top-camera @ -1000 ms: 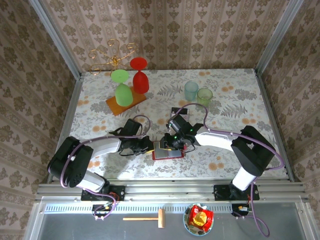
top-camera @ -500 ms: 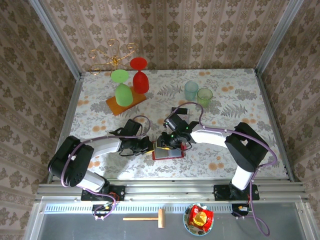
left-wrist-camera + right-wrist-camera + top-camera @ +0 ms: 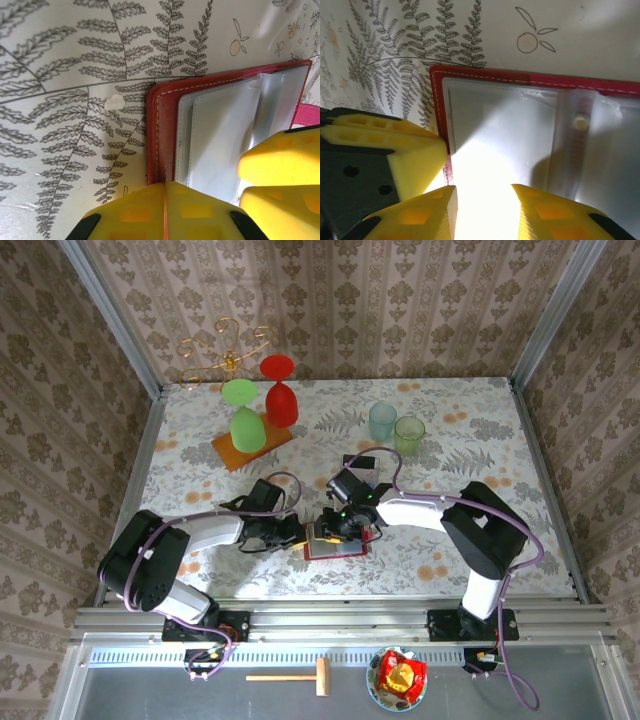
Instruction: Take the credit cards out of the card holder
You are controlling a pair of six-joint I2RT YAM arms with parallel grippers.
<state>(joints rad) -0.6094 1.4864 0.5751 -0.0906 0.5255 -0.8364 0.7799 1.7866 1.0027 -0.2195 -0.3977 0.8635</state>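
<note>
Bench [image 3: 480,440] cloth printed with ferns carries an orange wooden board [image 3: 225,452] at far left, with a green wine glass [image 3: 245,425] and a red wine glass [image 3: 280,400] upturned on it. A bluish tumbler [image 3: 382,422] and a green tumbler [image 3: 408,432] stand slightly right of centre, well clear of the arms. Nearer the front the red card holder [image 3: 338,548] lies open, clear pockets up. The left claw [image 3: 298,532] is clamped on its left edge. The right claw [image 3: 340,530] hangs over a pocket, jaws apart. Glare hides whether credit cards sit inside.
</note>
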